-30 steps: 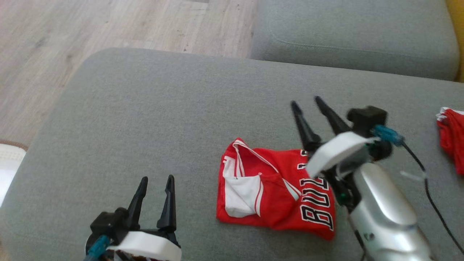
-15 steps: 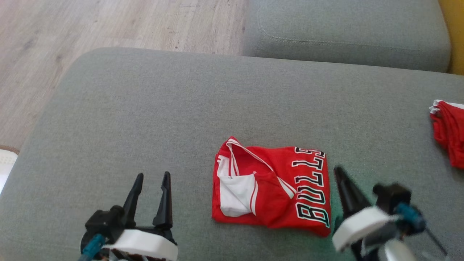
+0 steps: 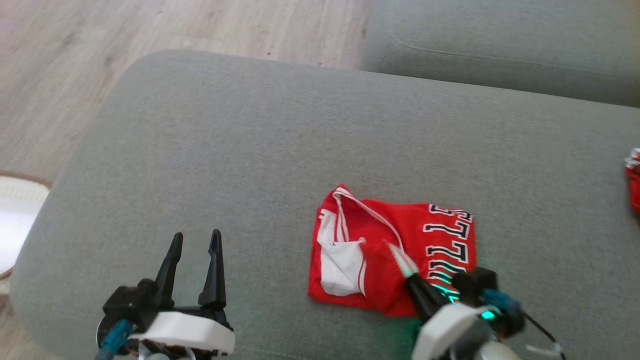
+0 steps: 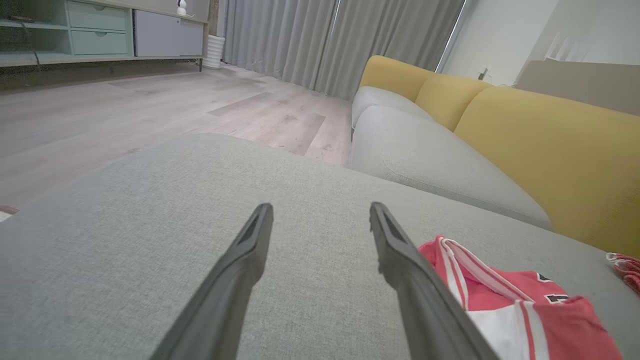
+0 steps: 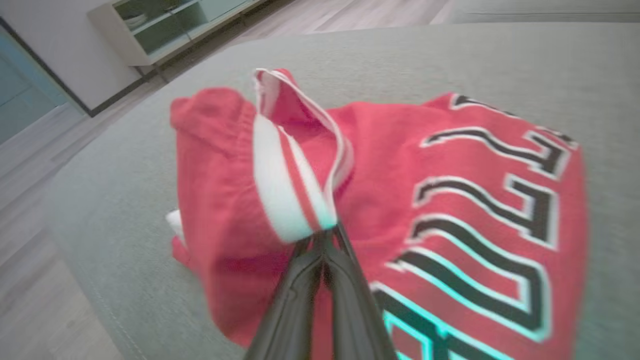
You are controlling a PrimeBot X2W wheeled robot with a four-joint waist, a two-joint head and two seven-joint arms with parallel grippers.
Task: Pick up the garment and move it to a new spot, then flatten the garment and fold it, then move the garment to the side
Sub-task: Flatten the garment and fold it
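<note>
A red garment with white trim and black lettering lies folded on the grey cushion. My right gripper reaches in from the lower right and is shut on the garment's white-striped edge. In the right wrist view the fingers meet at my right gripper, pinching that trim and lifting it a little off the garment. To the left my left gripper is open and holds nothing. In its own view my left gripper hovers over bare cushion, with the garment to its right.
Another red cloth lies at the cushion's right edge. A second grey cushion sits behind, with yellow backrests beyond it. Wooden floor runs past the cushion's left and far edges. A white round object stands on the floor at left.
My right gripper came down from over the garment's right side to near its middle, shut, and took hold of the white trim. The head view shifted. The left gripper stayed open.
</note>
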